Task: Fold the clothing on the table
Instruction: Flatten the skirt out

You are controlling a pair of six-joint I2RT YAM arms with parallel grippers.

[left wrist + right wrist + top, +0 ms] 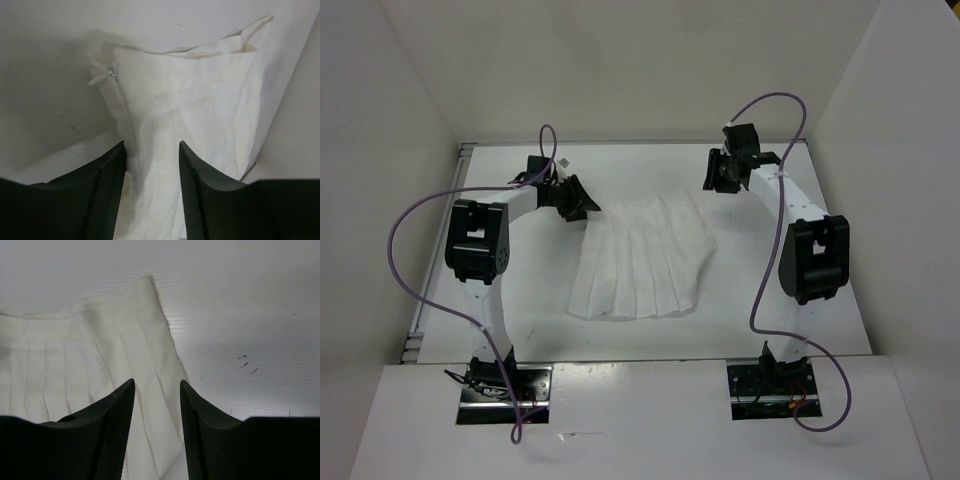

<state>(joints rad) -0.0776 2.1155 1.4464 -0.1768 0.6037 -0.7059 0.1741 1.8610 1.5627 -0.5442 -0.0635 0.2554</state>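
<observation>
White table boxed in by plain wall panels, pleated skirt lying flat mid-surface between two arms.
From above, the left gripper sits just beside the skirt's far left corner and the right gripper near its far right corner; purple cables loop over both arms. Left wrist view: jaws parted and gripping nothing, with the skirt's zipper edge lying between and beyond them. Right wrist view: jaws parted above the pleats, small dark specks on the bare table alongside.
</observation>
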